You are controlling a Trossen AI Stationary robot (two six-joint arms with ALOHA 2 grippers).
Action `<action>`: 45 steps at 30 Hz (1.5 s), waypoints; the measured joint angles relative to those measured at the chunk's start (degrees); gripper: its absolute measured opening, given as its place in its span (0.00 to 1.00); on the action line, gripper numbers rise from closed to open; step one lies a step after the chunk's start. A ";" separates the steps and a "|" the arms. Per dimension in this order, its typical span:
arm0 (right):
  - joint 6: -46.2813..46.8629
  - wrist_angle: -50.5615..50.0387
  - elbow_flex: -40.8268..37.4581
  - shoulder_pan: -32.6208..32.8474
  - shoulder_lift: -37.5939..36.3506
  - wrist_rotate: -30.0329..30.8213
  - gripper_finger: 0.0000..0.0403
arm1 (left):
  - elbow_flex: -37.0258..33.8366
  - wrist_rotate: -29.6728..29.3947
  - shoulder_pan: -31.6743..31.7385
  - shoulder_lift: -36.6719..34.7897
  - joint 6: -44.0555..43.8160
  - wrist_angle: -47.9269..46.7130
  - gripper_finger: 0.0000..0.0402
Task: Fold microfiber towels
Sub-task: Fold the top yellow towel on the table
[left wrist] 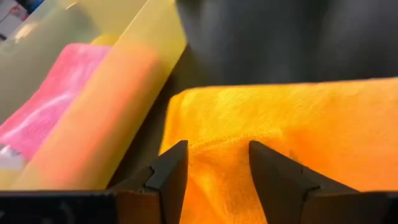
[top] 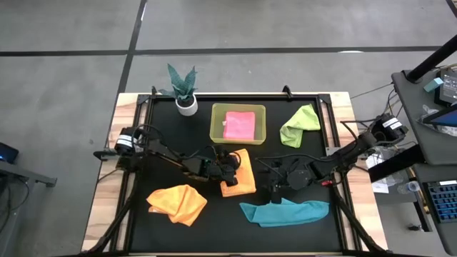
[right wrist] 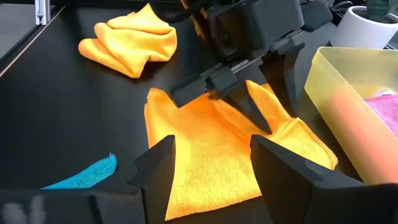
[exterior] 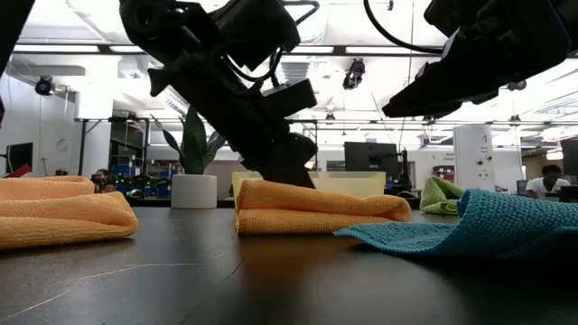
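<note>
While I scan from the left of the table (top: 128,214), the first thing I meet is a crumpled orange towel (top: 177,203) at the near left, untouched and not folded. Plant pot (top: 186,105) stands at the far edge.

Left gripper (top: 230,165) is down on the second orange towel (top: 239,173) mid-table, just near side of the bin (top: 238,137). Left wrist view: fingers (left wrist: 171,171) apart, tips resting on the cloth with a ridge of it between them; I cannot say it is clamped. This towel lies flat and looks doubled over, layered edge visible in the low view. I judge it mid-fold or being pressed flat.

Pink towel (top: 240,125) lies in the bin, flat; looks finished.

Right gripper (top: 277,187) hangs just right of the second orange towel, facing it. Fingers (right wrist: 158,165) apart, nothing between them.

Teal towel (top: 285,211) sprawls at the near edge, right of centre, unfolded. Green towel (top: 300,126) bunched at the far right, beside the bin, unfolded.

My tally: one stowed, one in hand, three left. Well under halfway.
</note>
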 joint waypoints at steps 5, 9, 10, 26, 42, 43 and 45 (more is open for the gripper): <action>-0.46 -0.04 -0.02 0.00 0.00 -0.02 0.49 | -0.02 3.07 0.00 -2.96 0.08 -3.01 0.35; -2.84 -0.03 -0.07 -0.01 0.00 -0.02 0.49 | -0.02 12.33 -0.06 -4.62 0.01 -2.53 0.35; -3.84 -0.03 -0.01 -0.04 0.00 -0.02 0.49 | 0.06 13.77 -0.11 -4.64 -0.04 -2.43 0.35; -8.61 -0.17 0.66 -1.01 -0.09 -0.13 0.49 | 0.17 9.10 -0.09 -0.58 -4.48 2.14 0.59; -8.15 -0.11 0.25 -1.01 -0.09 -0.10 0.49 | 0.26 9.29 -0.17 -4.61 0.68 -1.92 0.50; -8.12 -0.09 0.22 -1.01 -0.08 -0.11 0.49 | 0.26 10.53 -0.35 -4.61 1.23 -1.57 0.50; -7.93 -0.16 0.13 -1.01 -0.07 -0.10 0.49 | 0.24 11.16 -0.54 -4.36 1.32 -0.72 0.51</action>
